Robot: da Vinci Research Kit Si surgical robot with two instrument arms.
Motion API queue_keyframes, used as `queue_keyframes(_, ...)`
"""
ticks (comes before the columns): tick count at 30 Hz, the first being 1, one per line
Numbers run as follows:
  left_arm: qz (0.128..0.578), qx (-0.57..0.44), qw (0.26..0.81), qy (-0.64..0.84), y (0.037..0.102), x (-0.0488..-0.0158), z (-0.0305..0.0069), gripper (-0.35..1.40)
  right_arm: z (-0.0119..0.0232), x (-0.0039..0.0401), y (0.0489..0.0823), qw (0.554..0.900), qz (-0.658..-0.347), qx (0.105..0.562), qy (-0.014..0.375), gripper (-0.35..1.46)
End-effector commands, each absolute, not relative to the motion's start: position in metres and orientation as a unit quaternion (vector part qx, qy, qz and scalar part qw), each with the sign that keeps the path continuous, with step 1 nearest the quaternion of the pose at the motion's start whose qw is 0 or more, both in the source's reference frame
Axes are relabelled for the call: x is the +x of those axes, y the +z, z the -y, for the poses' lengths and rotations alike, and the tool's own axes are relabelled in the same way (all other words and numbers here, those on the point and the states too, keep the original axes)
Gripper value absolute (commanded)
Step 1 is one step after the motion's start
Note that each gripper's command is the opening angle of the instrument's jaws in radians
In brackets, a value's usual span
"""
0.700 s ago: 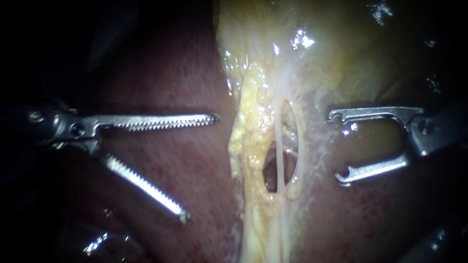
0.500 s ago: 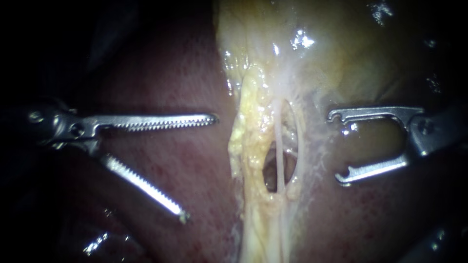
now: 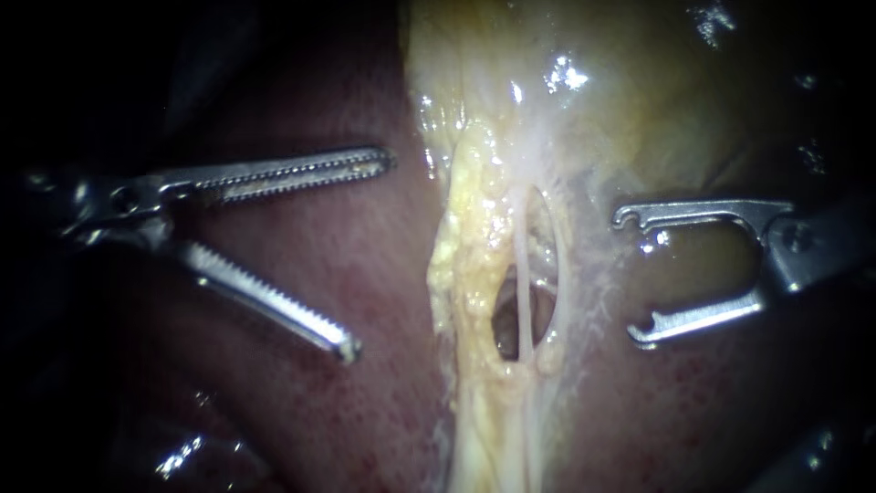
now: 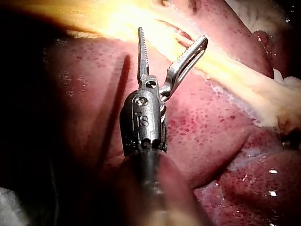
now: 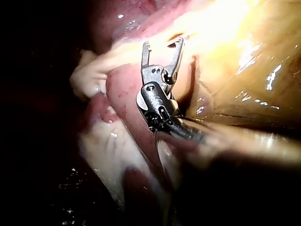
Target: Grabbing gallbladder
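I held my left instrument (image 3: pixel 371 252) above the liver (image 3: pixel 301 411), its two toothed jaws spread wide and gripping nothing. The tips pointed toward the yellow fatty strip (image 3: pixel 461 246) and stood short of it. The gallbladder (image 3: pixel 657 110) lay across from me, a glistening yellow-green sac filling the upper part of the endoscope view. From there it ran down the far side of the strip, behind my right instrument (image 3: pixel 628 277). I judged the wide spread to be for a broad bite. The upper jaw was angled slightly up toward the upper part of the strip, so closing there would catch fat rather than wall. The thin pale tubes (image 3: pixel 525 292) crossed a dark window (image 3: pixel 505 336) in the strip, and I kept my line of approach above them, since a bite there would be the thing to avoid. My right instrument's frame-like jaws, with their notched tips, were also open and empty. They sat just beside the pale edge of the strip on the gallbladder side, seemingly parked clear of the tubes and leaving the grab to the left. No tissue was yet between either pair of jaws.
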State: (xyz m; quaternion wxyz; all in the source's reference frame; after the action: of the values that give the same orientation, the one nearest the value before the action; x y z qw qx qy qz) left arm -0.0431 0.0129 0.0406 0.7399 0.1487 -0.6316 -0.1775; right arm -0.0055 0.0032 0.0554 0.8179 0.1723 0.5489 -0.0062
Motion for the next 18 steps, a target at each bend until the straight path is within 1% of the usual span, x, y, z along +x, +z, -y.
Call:
queue_keyframes(1,0.627,0.152,0.741,-0.187,0.0406,-0.0431,-0.0129,0.88,-0.0032,-0.0055,0.0555,0.818,-0.549,0.172,-0.006,0.60)
queue_keyframes(4,0.611,0.158,0.745,-0.217,0.0408,-0.0434,-0.0129,0.81,-0.0031,-0.0055,0.0555,0.818,-0.549,0.172,-0.006,0.60)
queue_keyframes(8,0.602,0.161,0.744,-0.242,0.0410,-0.0440,-0.0131,0.72,-0.0031,-0.0055,0.0555,0.818,-0.549,0.172,-0.006,0.60)
queue_keyframes(14,0.594,0.163,0.744,-0.258,0.0416,-0.0455,-0.0137,0.67,-0.0031,-0.0055,0.0555,0.818,-0.549,0.172,-0.006,0.60)
queue_keyframes(18,0.591,0.168,0.745,-0.261,0.0423,-0.0466,-0.0140,0.67,-0.0031,-0.0056,0.0555,0.818,-0.549,0.172,-0.006,0.60)
